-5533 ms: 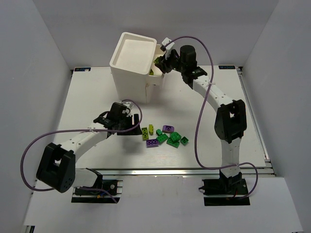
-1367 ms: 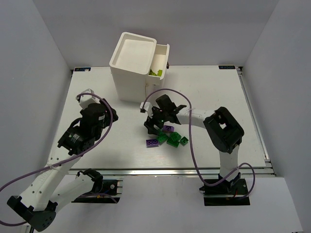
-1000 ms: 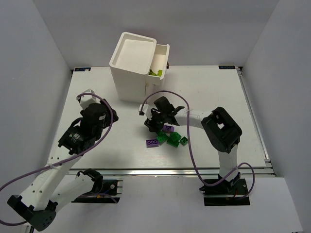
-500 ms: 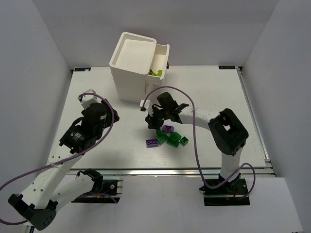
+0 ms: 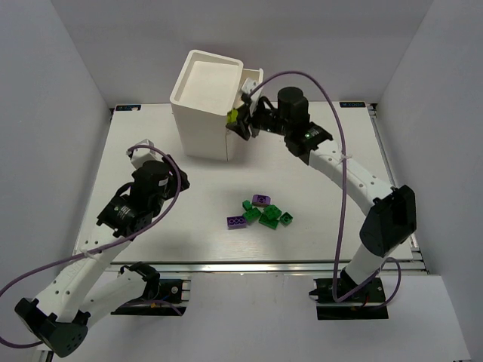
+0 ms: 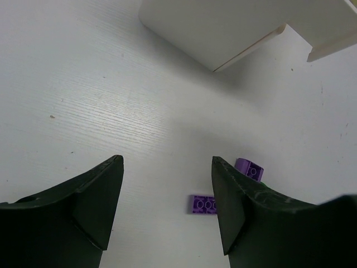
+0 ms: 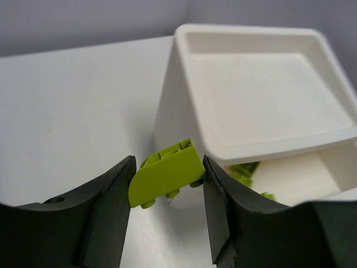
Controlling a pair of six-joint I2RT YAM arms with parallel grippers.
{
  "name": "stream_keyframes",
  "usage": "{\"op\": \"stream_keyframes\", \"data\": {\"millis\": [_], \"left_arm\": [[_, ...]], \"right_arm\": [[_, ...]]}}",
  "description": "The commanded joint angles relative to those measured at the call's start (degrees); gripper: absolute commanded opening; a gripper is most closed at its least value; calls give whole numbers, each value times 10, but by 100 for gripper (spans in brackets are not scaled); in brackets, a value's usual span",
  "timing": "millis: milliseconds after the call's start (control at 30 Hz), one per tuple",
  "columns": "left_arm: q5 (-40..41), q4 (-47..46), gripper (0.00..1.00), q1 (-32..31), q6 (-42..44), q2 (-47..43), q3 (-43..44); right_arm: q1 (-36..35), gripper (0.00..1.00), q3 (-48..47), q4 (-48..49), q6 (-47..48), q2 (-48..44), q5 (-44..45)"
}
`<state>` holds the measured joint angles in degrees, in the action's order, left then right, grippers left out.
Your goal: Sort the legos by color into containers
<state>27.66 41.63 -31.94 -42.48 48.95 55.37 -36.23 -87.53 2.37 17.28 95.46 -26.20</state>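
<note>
1. Hovering over the table [image 6: 83,89] at the left, the left gripper [image 6: 166,190] stays spread and empty, hardly shifted in the last second.
2. Mid-table, the remaining legos [image 5: 260,213] lie as before, purple and dark green only.
3. Further right, the right gripper [image 7: 167,184] has swung up from that pile to the cabinet [image 5: 202,90]. It is pinching a yellow-green brick [image 7: 166,176] just beside the open top drawer [image 7: 304,173], where yellow-green pieces already lie. Dropping it there probably finishes that colour.

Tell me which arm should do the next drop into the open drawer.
Right. The right gripper is shut on a yellow-green brick close beside the open top drawer, where yellow-green pieces already lie. The left gripper is open and empty, away over the table.
</note>
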Motion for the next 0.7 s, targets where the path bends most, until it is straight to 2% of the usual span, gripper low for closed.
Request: {"op": "stream_keyframes", "data": {"millis": [0,300,433,500,600,633,667], "left_arm": [[-11,-25,74,2,2,0,-7],[-21,-32,74,2,4,-3,-8],[-33,-39,75,2,4,-9,-16],[-40,-46,75,2,5,-8,-21],[-48,-53,75,2,6,-3,-23],[-49,-55,75,2,8,0,-22],[-49,-60,76,2,9,2,-21]], "right_arm": [[17,17,-62,42,-37,38,59],[67,15,-179,39,-34,148,97],[77,20,-204,34,-31,173,85],[81,27,-209,27,-25,184,70],[82,49,-225,11,-20,199,63],[82,60,-229,9,-20,205,61],[83,65,-234,7,-20,206,60]]}}
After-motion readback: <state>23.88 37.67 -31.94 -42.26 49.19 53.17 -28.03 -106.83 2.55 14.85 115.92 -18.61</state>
